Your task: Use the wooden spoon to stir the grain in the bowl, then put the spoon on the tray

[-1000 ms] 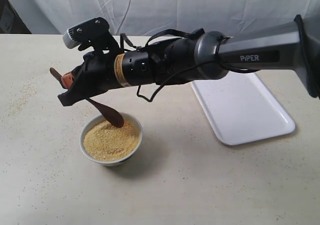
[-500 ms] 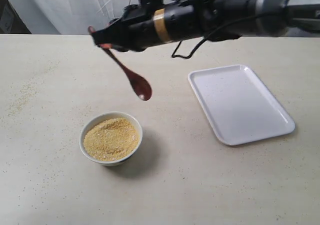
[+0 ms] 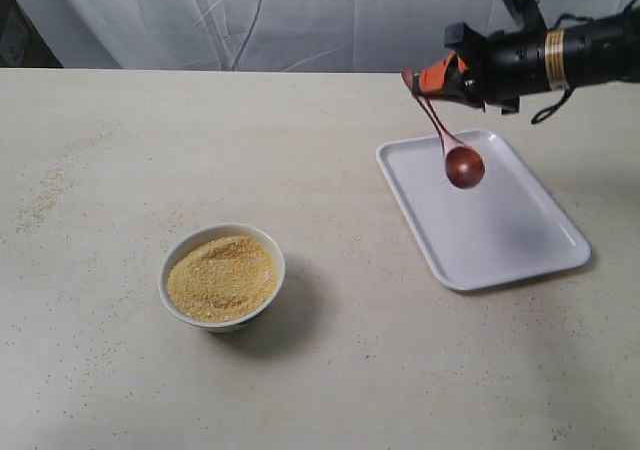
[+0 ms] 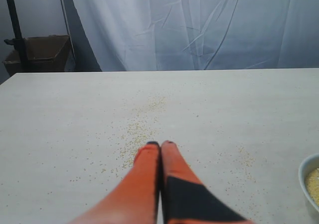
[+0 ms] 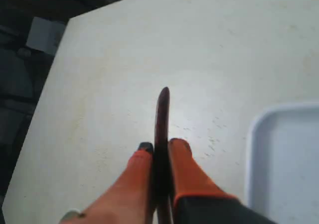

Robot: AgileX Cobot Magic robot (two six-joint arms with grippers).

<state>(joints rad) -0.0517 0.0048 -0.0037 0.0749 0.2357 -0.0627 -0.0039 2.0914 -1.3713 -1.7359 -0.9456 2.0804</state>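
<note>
My right gripper [image 3: 428, 78] [image 5: 160, 145] is shut on the handle of the dark reddish-brown wooden spoon [image 3: 449, 142] [image 5: 162, 119]. The spoon hangs head down in the air over the far-left part of the white tray [image 3: 520, 255] [image 5: 259, 149]. The white bowl [image 3: 222, 311] stands on the table at front left, filled with golden grain [image 3: 221, 276]. My left gripper [image 4: 160, 145] is shut with nothing in it, low over the table; it does not show in the exterior view. The bowl's rim [image 4: 305, 176] peeks in at the edge of the left wrist view.
Spilled grains [image 3: 45, 195] [image 4: 137, 129] dot the beige table, mostly at the left. A wrinkled white curtain [image 3: 250, 15] hangs behind the table. A brown box [image 4: 42, 52] and a dark pole [image 4: 15, 30] stand past the table's far edge.
My right arm has lifted the spoon out of the bowl and swung it rightward across the table to above the tray. The bowl stayed put.
</note>
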